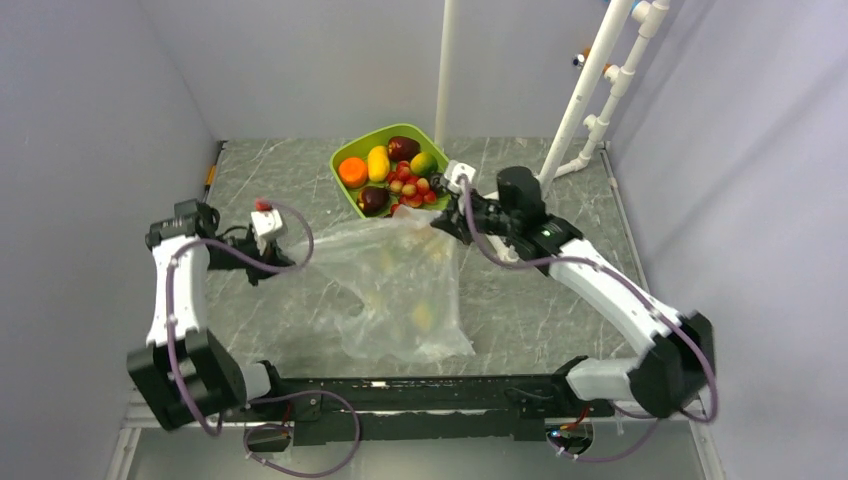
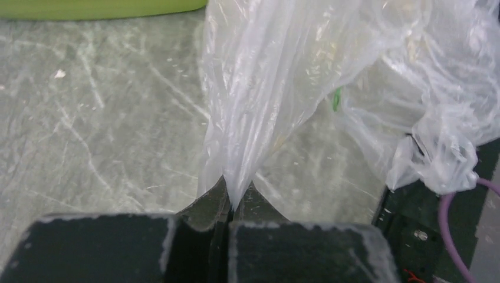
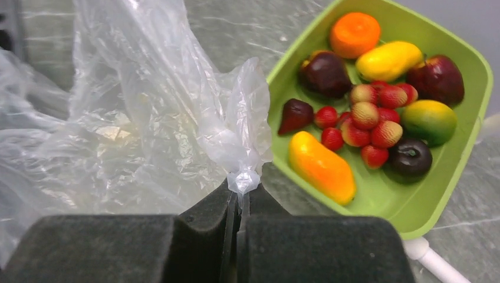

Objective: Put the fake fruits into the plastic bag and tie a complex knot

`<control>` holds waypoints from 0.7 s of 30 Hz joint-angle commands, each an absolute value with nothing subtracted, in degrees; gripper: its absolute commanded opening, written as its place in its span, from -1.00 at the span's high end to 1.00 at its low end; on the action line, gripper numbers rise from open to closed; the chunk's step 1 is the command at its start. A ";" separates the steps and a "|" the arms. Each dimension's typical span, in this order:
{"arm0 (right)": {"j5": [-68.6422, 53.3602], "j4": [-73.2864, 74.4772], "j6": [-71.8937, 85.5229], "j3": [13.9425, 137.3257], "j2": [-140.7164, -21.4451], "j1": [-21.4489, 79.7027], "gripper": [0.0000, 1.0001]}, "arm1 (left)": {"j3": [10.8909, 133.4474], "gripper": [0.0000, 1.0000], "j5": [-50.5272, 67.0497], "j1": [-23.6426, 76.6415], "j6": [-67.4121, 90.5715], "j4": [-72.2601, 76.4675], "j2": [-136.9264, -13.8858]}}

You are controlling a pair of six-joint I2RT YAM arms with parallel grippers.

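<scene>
The left gripper is shown closed on a thin fold of the plastic bag, with the film pinched between its fingertips at the lower centre of its wrist view. The right gripper is likewise closed, and a bunched corner of the bag is clamped at the lower centre of its own view. From overhead, the clear bag is seen stretched between both grippers across the middle of the frame, its body draped on the grey marbled table. The fake fruits are heaped in a lime green tray at upper centre, just beyond the bag. Faint yellowish shapes are visible through the film; whether they are fruits cannot be told. Opening the bag is judged to be the step in hand. Next, the mouth would need to be spread and held open so fruits can be loaded.
</scene>
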State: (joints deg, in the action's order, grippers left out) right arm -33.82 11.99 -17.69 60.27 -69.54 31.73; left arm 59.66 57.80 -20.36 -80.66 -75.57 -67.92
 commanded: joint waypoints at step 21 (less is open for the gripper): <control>-37.83 36.13 -9.97 59.54 -67.46 31.64 -0.99 | 48.50 -0.99 53.35 -6.00 -82.85 -68.15 -53.95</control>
